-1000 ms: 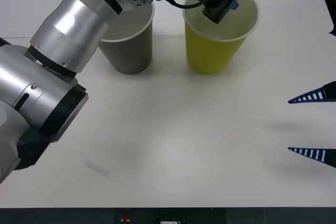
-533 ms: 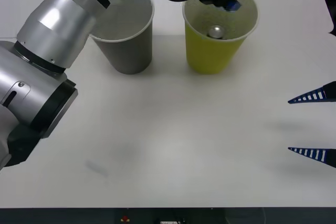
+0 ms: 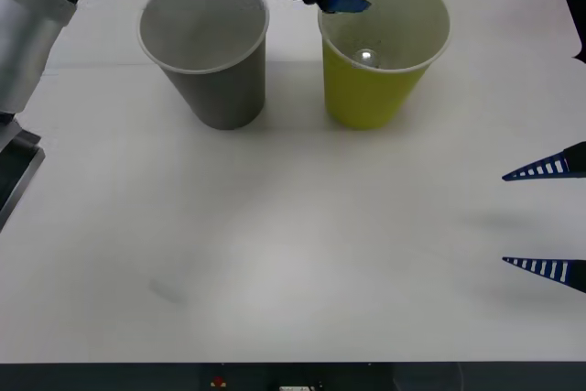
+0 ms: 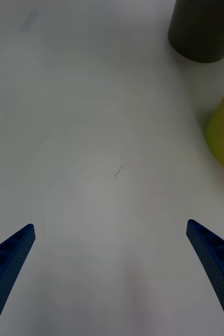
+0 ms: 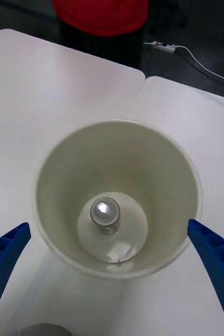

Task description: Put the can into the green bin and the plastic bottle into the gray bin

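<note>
The tiny silver metal can (image 5: 105, 212) stands upright inside the yellow-green paper cup (image 3: 371, 98) near the white table's (image 3: 293, 254) far edge. The left gripper (image 5: 112, 273) hangs above it, fingers released. The right gripper (image 3: 549, 219) waits spread at the right edge.

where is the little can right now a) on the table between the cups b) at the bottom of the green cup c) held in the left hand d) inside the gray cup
b: the can stands at the bottom of the green cup, and the open left hand above it holds nothing.
</note>
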